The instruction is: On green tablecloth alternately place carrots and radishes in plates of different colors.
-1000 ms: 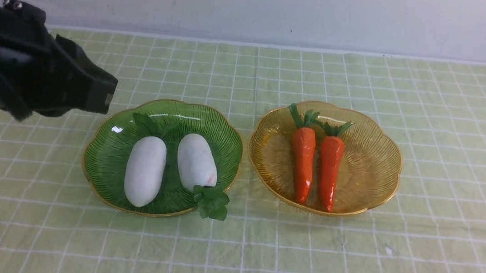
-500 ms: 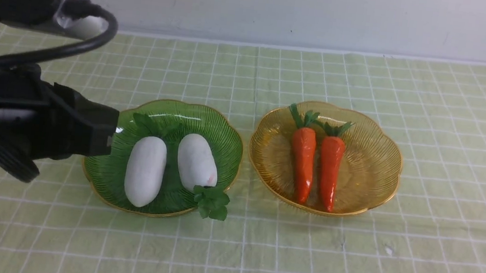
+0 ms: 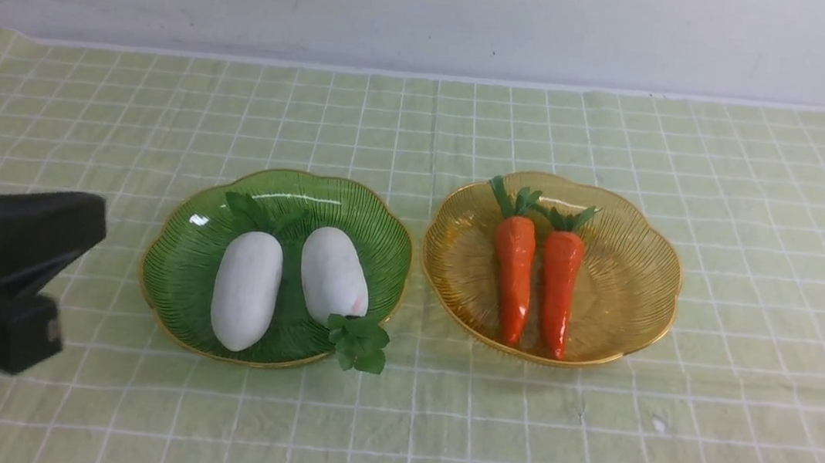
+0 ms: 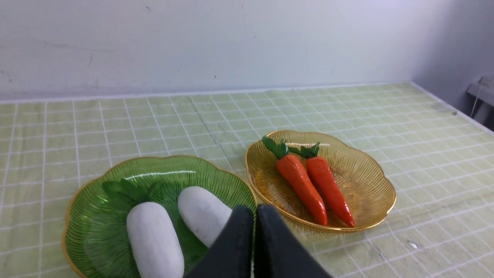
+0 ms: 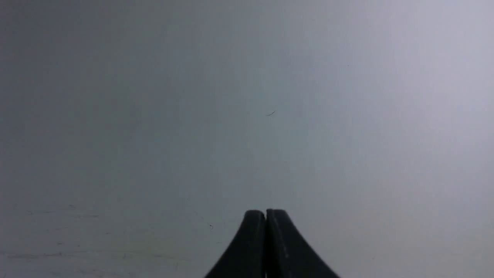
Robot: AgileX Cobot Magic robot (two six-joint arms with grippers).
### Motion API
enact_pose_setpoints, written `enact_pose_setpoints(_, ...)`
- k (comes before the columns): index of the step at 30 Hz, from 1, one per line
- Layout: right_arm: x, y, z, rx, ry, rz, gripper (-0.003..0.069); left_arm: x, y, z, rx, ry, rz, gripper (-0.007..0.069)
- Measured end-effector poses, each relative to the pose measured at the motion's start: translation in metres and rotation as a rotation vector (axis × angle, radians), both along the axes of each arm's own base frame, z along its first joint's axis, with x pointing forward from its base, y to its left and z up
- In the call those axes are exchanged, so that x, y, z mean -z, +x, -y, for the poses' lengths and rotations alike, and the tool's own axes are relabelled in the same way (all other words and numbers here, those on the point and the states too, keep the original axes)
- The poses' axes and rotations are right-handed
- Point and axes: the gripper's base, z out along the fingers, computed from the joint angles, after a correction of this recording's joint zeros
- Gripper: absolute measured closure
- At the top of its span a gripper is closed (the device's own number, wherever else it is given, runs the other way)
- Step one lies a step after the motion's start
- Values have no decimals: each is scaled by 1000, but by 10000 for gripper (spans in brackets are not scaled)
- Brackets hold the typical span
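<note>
Both radishes (image 3: pixel 246 290) lie in the dark green plate (image 3: pixel 179 267). Both carrots (image 3: pixel 513 278) lie side by side in the amber plate (image 3: pixel 631 287). The plates sit on the green tablecloth (image 3: pixel 472 114). Sorting appears complete.

Left end effector (image 4: pixel 254 210): fully closed, empty, raised beside the green plate. Right end effector (image 5: pixel 265 211): closed, empty, facing a blank wall.

Risk: a careless sweep of the left arm could clip that plate's rim. That could roll out the radish whose leaf tuft (image 3: pixel 359 343) overhangs the edge.
</note>
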Motion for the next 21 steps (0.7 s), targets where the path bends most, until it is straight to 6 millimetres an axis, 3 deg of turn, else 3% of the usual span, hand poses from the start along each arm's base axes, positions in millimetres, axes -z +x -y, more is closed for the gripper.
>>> enact_pose_setpoints(7, 2, 1, 0, -3, -7, -19, 673, 1, -18, -5, 2, -20, 67, 632)
enact_pose_setpoints(21, 3, 1, -1, -5, -11, -31, 673, 3, -17, -7, -9, 39, 81, 632)
